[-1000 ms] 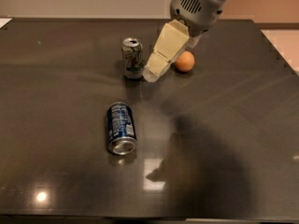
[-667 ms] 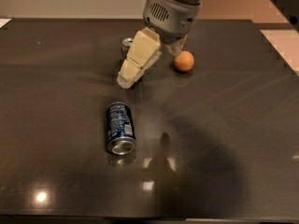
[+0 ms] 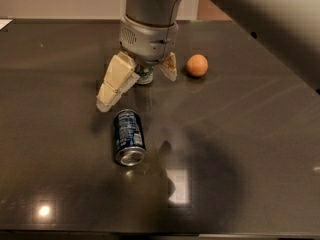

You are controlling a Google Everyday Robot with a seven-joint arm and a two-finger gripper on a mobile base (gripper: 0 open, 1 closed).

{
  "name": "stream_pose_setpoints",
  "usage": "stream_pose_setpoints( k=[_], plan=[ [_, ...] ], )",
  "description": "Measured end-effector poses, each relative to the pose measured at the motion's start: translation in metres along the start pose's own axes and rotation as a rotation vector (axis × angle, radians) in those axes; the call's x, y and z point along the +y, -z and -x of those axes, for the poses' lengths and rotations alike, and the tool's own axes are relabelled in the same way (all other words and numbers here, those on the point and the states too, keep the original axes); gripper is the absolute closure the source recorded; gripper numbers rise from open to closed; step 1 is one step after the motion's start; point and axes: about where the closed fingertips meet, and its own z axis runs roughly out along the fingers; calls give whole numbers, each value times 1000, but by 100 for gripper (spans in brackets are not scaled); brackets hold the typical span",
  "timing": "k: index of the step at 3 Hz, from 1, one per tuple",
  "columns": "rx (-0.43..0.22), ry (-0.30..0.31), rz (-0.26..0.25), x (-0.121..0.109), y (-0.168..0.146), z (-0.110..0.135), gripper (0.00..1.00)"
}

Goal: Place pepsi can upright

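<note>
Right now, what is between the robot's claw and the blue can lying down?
Nothing. In the camera view, only bare dark table lies between the open gripper, low over the table's far side, and the pepsi can on its side.

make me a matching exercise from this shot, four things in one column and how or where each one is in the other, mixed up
Things
1. pepsi can
2. orange
3. gripper
4. white and green can

States or places
a. round, alone on the dark table, at image right of the arm
b. mostly hidden, only a sliver showing under the wrist
c. lying on its side, silver end toward the camera
d. open, fingers spread, over the table just beyond the blue can

Pairs: 1-c, 2-a, 3-d, 4-b
</note>
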Motion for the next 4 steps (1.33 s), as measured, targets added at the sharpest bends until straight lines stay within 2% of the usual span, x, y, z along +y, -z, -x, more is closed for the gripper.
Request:
stream_pose_setpoints(
  k=[1,3,4],
  plan=[
    [22,-66,-8,8,-10,12,0],
    [46,-159,14,16,-20,28,0],
    [157,-328,-34,17,-59,11,0]
  ],
)
